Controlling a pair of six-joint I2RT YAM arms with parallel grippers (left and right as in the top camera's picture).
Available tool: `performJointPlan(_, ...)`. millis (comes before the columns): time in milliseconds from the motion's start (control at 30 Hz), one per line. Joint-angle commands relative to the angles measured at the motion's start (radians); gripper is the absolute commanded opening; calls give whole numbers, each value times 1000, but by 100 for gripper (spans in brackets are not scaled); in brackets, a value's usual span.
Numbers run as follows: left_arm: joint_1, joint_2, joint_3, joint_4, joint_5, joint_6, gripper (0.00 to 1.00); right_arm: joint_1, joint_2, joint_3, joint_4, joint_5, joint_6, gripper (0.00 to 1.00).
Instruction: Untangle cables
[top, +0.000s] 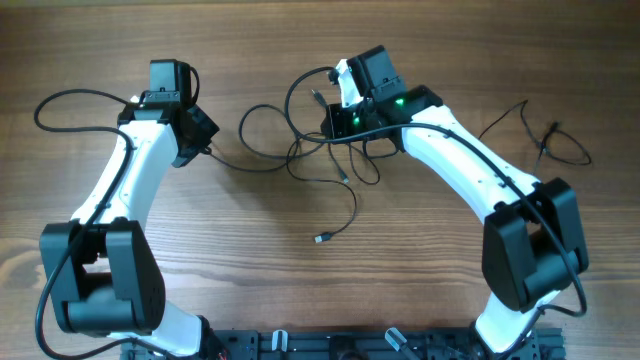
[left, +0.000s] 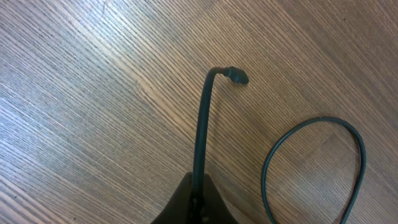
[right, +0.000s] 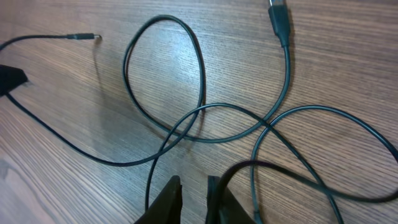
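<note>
Cables (top: 354, 208) lie in a loose tangle on the wooden table (top: 250, 270), toward its far edge and a little right of the middle, between the two arms. From overhead, several thin black loops cross one another there. One strand trails toward the near edge and ends in a small plug (top: 322, 238). Part of the knot is hidden under the right arm's wrist, so the crossings there cannot be made out. A separate cord (top: 551, 130) lies well apart, toward the right edge.

The left gripper (left: 196, 202) shows only its dark tips at the bottom of the left wrist view. They are pressed together on one of the cables, which rises from between them and ends in a bent connector (left: 236, 76) held up above the wood. That connector is too dark to tell its type. Beside it another loop (left: 311, 121) is cut off by the bottom edge.

The right gripper (right: 193, 199) stands just slightly parted, with a narrow strip of bare wood between its fingers (right: 168, 202) and nothing held. A strand curls just beside its right finger; whether it touches cannot be told. At the top of that view a thicker plug (right: 278, 22) is cut off by the frame, and a thin tip (right: 84, 37) lies at the upper left.
</note>
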Motion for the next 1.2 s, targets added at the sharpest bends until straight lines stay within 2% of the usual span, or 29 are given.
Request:
performJointPlan(0, -5, -7, -6, 5, -13, -14, 4, -4, 30, 0, 5, -27, 8, 17)
performJointPlan(167, -5, -7, -6, 5, -13, -13, 4, -2, 30, -4, 2, -28, 8, 24)
performJointPlan(200, -5, -7, -6, 5, -13, -13, 4, -2, 30, -4, 1, -28, 8, 29)
performJointPlan(333, -5, -7, -6, 5, -13, -13, 4, -2, 30, -4, -23, -28, 12, 79)
performJointPlan(367, -5, -7, -6, 5, -13, -13, 4, -2, 30, -4, -38, -28, 25, 85)
performJointPlan(500, -5, -7, -6, 5, -13, -13, 4, -2, 30, -16, -58, -27, 26, 99)
performJointPlan(767, -5, -7, -6, 5, -13, -13, 5, 7, 30, -109, -61, -29, 105, 100)
performJointPlan(1000, -5, -7, -6, 5, -14, -13, 5, 87, 30, -164, -3, -28, 104, 99)
performJointPlan(1167, -5, -7, -6, 5, -15, -13, 5, 150, 30, -170, 52, -28, 104, 93)
